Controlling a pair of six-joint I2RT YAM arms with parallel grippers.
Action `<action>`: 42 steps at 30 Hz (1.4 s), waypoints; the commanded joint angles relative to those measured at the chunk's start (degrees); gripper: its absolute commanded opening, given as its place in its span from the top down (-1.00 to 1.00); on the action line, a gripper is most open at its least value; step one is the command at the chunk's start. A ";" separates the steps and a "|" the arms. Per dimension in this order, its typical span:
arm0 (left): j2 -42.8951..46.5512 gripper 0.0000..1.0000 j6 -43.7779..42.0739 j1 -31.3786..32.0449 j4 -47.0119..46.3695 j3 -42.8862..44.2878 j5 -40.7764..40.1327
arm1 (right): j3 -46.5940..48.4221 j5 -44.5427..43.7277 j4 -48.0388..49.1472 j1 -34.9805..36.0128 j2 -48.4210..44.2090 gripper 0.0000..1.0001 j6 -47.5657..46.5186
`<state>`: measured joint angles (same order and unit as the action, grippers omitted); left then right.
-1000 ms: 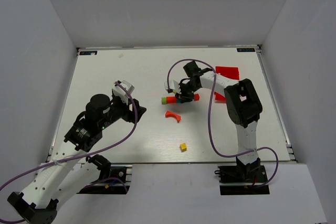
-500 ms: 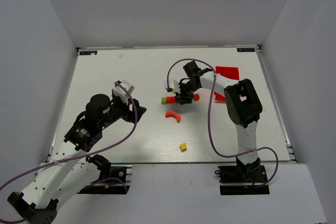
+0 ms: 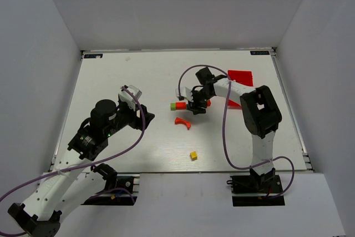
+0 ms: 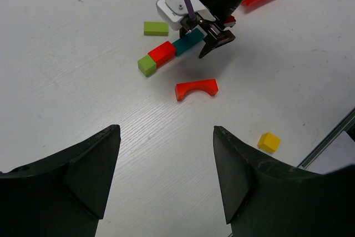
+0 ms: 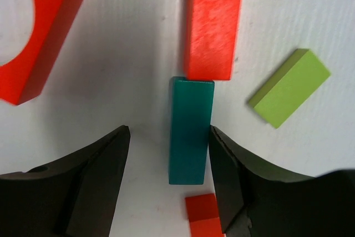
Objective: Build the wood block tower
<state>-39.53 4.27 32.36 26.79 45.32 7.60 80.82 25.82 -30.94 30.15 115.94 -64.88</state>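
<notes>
The blocks of the wood block tower lie flat on the table. A green cube (image 4: 147,66), a red bar (image 4: 162,53) and a teal bar (image 4: 187,41) form one end-to-end row. My right gripper (image 5: 169,131) stands open low over the teal bar (image 5: 191,131), which sits between the fingers close to the right one (image 5: 238,176). Just to the right of that bar lies a small red block (image 5: 202,215). A light green bar (image 5: 288,95) rests beside the row, and a red arch (image 3: 182,121) lies in front of it. My left gripper (image 4: 166,131) hangs open and holds nothing.
A yellow cube (image 3: 193,155) sits alone near the front edge of the white table (image 3: 127,81). A red plastic bin (image 3: 240,76) stands at the back right behind the right arm. White walls close in the table on three sides.
The right gripper's jaws have spread apart and released the teal bar, which now lies in line with the red bar. The left arm has not moved.
</notes>
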 commanded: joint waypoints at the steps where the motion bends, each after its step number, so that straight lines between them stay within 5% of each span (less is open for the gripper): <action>1: 0.77 -0.56 -0.41 -0.28 -0.24 -0.41 0.75 | -2.06 -1.04 -2.55 0.00 -5.10 -0.30 0.11; 16: 1.30 -0.56 -0.41 -0.28 -0.24 -0.41 0.23 | -2.60 -2.36 1.83 -0.88 -12.58 -0.32 3.71; 23: 1.30 -0.56 -0.41 -0.28 -0.24 -0.41 0.23 | 3.90 -2.45 5.63 -1.76 -7.58 -0.08 15.37; 42: 1.30 -0.56 -0.41 -0.28 -0.24 -0.41 0.23 | 16.73 1.77 1.58 -2.29 5.25 -0.08 23.66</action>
<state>-38.87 4.27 32.36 26.79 45.32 7.57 94.04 25.61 -27.42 28.08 119.02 -43.24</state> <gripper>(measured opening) 0.777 0.545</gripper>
